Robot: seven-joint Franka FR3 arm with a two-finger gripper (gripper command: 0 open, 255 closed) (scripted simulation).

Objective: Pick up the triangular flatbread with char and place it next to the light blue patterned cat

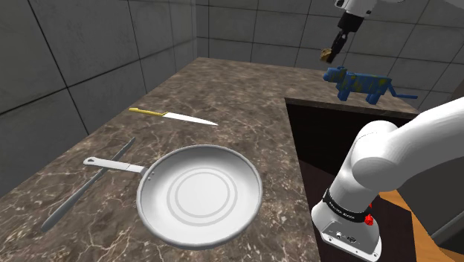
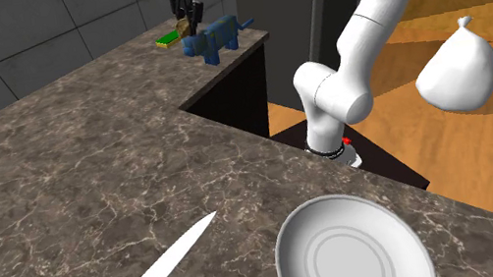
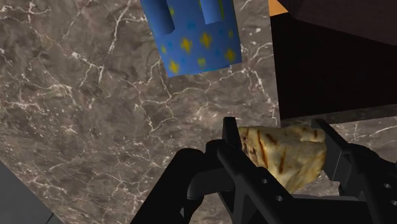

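The pick-up part is done, I think: the claw [image 3: 278,141] is pinching the flatbread [image 3: 287,156], tan w/ dark char marks, btw its two fingers, and holds it in the air over the marble bench [image 1: 223,93]. The blue cat [image 1: 357,82] w/ yellow pattern stands near, a bit lower than the claw. What is left: lower the bread onto the bench beside the cat, then let go.

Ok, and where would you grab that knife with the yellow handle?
By the yellow handle, coming straight down from above. The knife lies flat on the marble counter, so there is no room to get under it. The handle looks thicker than the thin, pointed blade, so closing across its narrow width should probably hold best.
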